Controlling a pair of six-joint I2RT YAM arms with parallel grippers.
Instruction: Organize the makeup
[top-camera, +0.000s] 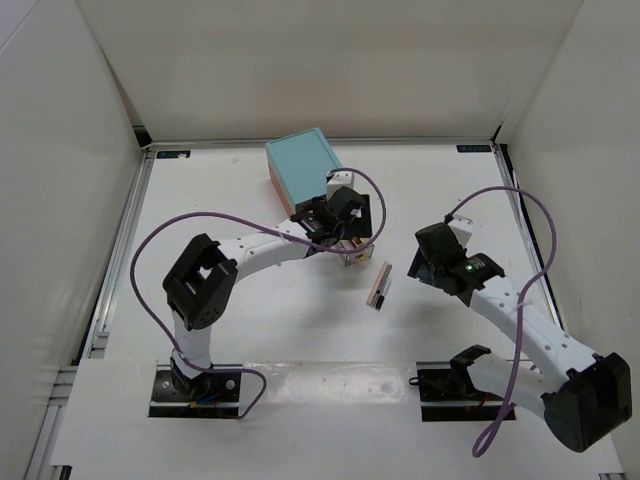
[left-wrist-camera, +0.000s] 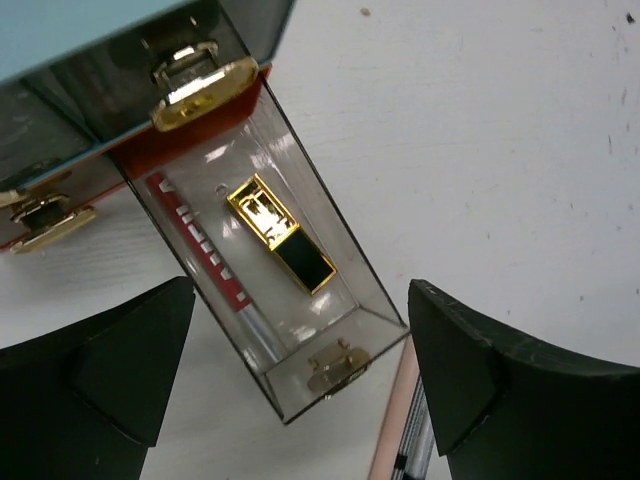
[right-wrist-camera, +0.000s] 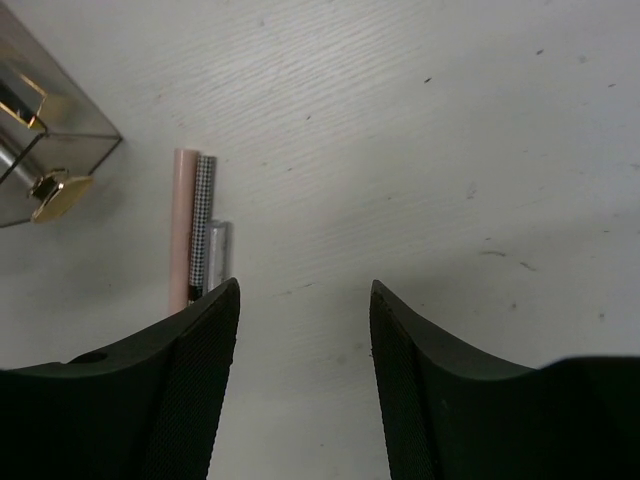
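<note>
A clear drawer (left-wrist-camera: 345, 325) is pulled out of the teal box (top-camera: 302, 168). In it lie a gold and black lipstick tube (left-wrist-camera: 281, 234) and a red and silver stick (left-wrist-camera: 205, 258). My left gripper (left-wrist-camera: 300, 370) is open and empty above the drawer's front end with its gold handle (left-wrist-camera: 337, 366). On the table lie a pink stick (right-wrist-camera: 181, 225), a checkered stick (right-wrist-camera: 203, 225) and a silver tube (right-wrist-camera: 218, 255), side by side; they show as one small group in the top view (top-camera: 379, 285). My right gripper (right-wrist-camera: 304, 330) is open and empty, just right of them.
White walls enclose the table on three sides. The box's other drawers are shut, with gold handles (left-wrist-camera: 200, 92). The arm bases stand at the near edge (top-camera: 205, 385).
</note>
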